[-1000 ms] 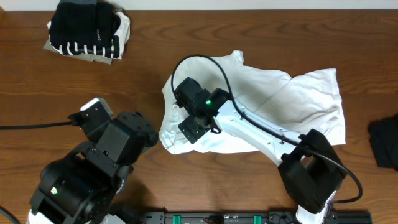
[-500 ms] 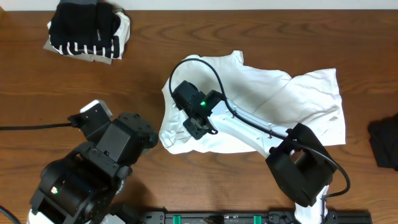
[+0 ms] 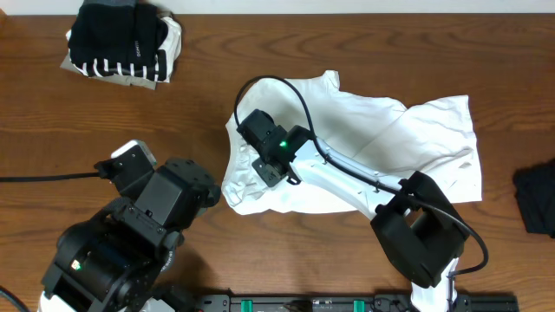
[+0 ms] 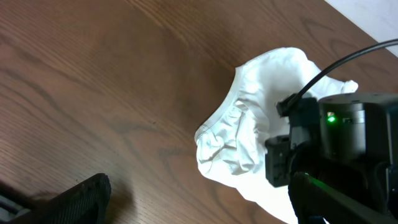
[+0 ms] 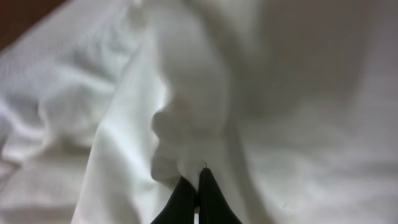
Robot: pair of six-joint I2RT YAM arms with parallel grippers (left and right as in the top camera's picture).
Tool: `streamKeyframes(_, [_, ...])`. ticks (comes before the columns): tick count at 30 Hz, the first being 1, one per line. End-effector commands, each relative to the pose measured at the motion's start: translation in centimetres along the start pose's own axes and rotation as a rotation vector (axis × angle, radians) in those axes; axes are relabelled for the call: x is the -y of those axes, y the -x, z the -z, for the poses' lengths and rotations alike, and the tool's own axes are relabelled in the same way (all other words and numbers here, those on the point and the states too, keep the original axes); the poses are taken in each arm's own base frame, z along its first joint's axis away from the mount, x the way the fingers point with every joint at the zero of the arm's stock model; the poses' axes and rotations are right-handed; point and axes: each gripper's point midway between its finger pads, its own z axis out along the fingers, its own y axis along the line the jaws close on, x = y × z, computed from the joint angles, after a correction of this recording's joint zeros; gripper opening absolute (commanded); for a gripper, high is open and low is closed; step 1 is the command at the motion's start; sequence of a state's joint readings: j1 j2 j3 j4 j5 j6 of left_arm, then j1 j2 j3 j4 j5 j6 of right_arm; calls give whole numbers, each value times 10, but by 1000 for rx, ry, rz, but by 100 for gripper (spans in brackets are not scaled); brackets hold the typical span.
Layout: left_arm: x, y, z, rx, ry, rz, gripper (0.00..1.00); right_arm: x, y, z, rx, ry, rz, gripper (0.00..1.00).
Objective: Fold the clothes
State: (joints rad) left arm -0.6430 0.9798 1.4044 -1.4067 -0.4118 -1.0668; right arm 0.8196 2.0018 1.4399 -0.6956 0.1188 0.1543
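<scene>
Pinch is on now. In the wrist view your right gripper (image 5: 198, 190) has its two dark fingers snapped together, when a second ago they were spread wide. A ridge of white cloth puckers up right at the tips. It looks to me like a thin fold of the white T-shirt (image 5: 124, 124) is caught between them, though the actual bite is hidden by the tips.

That probably means you've got your grab point for the first fold. The shirt isn't lifted or dragged yet, and it lies crumpled just as it did a second ago.

The left wrist view gives you what the close-up can't: the grab is on the bunched, rounded left end of the T-shirt (image 4: 242, 130), with bare wood table (image 4: 112, 74) right beside it. Both dark fingers (image 4: 84, 196) of the left gripper show there. That hand is spread wide, holds nothing, and sits well clear of the cloth.

Overhead you get the whole layout. The right gripper (image 3: 264, 169) sits at the shirt's left edge, and the rest of the T-shirt (image 3: 416, 139) sprawls off to the right, rumpled. The left gripper (image 3: 130, 165) is parked near the front. At the far left corner there's a stack of black and striped garments (image 3: 121, 39), and a dark garment (image 3: 536, 199) pokes in at the right edge.
</scene>
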Motion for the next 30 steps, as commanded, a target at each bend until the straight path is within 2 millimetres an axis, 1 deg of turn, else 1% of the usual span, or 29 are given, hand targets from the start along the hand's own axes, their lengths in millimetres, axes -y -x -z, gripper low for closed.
streamKeyframes(1, [-4,4,0,23,17,7,93,27,14,0,54,-101,-75,1])
streamKeyframes(6, [-6,3,0,17,24,2,93,50,29,0,113,-125,-143,1])
streamKeyframes(12, [-6,2,-2,9,39,-7,93,75,39,-1,150,-139,-199,2])
streamKeyframes(13, [-6,1,-2,7,42,-8,93,78,40,-1,154,-141,-206,5])
streamKeyframes(14, [-5,0,-3,2,44,-10,93,80,40,-1,154,-142,-211,19])
streamKeyframes(16, [-3,-3,-5,-15,45,-14,93,81,39,-1,146,-139,-216,54])
streamKeyframes(17, [-2,-4,-6,-24,47,-17,93,80,38,0,140,-138,-216,58])
streamKeyframes(19, [0,-6,-9,-36,56,-23,93,81,34,4,117,-142,-235,61])
streamKeyframes(20, [1,-6,-11,-39,62,-32,93,82,33,8,111,-145,-248,63])
streamKeyframes(22, [4,-8,-15,-49,76,-56,93,88,31,21,97,-170,-290,64])
streamKeyframes(25, [17,-18,-22,-96,62,-124,93,106,23,51,77,-229,-401,71])
streamKeyframes(26, [25,-25,-26,-122,53,-146,93,114,17,67,66,-248,-461,73])
streamKeyframes(28, [35,-34,-33,-152,56,-176,93,127,6,86,51,-261,-538,73])
streamKeyframes(30, [42,-42,-40,-171,79,-214,93,146,-13,105,21,-285,-629,69])
